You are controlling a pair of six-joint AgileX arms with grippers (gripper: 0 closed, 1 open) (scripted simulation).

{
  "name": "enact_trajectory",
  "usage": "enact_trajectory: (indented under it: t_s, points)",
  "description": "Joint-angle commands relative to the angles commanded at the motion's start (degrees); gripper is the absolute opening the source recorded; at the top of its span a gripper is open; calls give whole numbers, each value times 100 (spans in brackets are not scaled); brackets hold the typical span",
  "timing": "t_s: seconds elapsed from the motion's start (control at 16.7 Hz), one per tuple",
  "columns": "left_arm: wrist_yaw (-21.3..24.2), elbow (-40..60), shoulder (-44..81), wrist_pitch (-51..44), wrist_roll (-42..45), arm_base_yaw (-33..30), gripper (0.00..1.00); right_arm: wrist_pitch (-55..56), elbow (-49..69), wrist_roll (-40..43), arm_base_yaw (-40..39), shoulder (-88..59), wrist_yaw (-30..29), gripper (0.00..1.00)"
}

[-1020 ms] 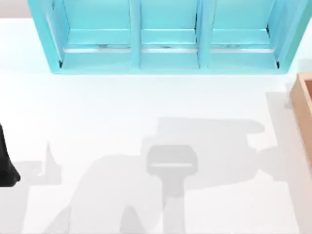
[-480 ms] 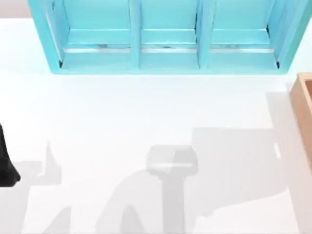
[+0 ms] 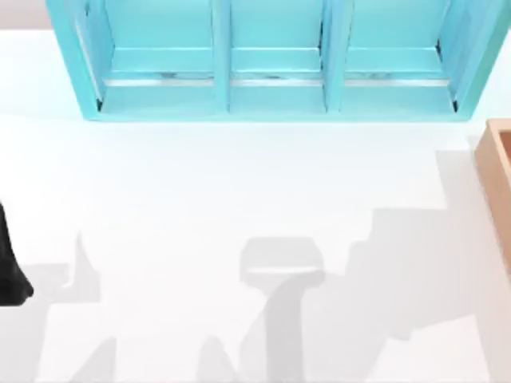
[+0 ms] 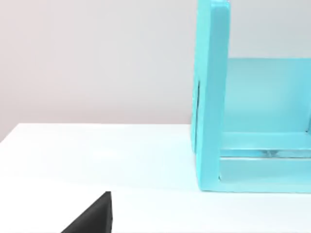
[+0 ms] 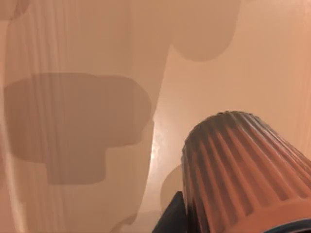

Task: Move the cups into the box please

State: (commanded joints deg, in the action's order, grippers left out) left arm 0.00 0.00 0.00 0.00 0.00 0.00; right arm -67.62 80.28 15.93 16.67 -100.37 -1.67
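A reddish-brown ribbed cup (image 5: 243,170) fills the near part of the right wrist view. My right gripper (image 5: 214,221) is shut on it, and one dark finger (image 5: 170,218) shows against its side. Behind the cup lie the tan wooden floor and wall of the box (image 5: 77,97), with the cup's shadow on the wood. The top view has the box's edge (image 3: 497,171) at the table's right side. My left arm (image 3: 8,271) is parked at the left edge, and a dark piece of its gripper (image 4: 92,218) shows in the left wrist view.
A big turquoise shelf unit (image 3: 271,64) with compartments stands along the back of the white table (image 3: 239,183). Its side wall (image 4: 211,97) stands close to the left arm. Arm shadows lie on the front right of the table.
The large arm shadow on the table has slid rightward toward the box. The left arm has not moved.
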Motion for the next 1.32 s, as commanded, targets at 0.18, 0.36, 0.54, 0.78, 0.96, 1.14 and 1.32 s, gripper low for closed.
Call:
enact_trajectory:
  t_s: [0.18, 0.36, 0.54, 0.78, 0.96, 1.14, 1.32]
  points:
    - [0, 0, 0, 0, 0, 0, 100, 130, -130, 5, 6, -15, 4, 0]
    - [0, 0, 0, 0, 0, 0, 100, 130, -130, 5, 6, -15, 4, 8]
    - [0, 0, 0, 0, 0, 0, 100, 130, -130, 5, 6, -15, 4, 30]
    - [0, 0, 0, 0, 0, 0, 100, 130, -130, 5, 6, -15, 4, 60]
    - [0, 0, 0, 0, 0, 0, 100, 130, -130, 5, 6, -15, 4, 83]
    - [0, 0, 0, 0, 0, 0, 100, 130, -130, 5, 6, -15, 4, 100]
    - [0, 0, 0, 0, 0, 0, 100, 130, -130, 5, 6, -15, 4, 100]
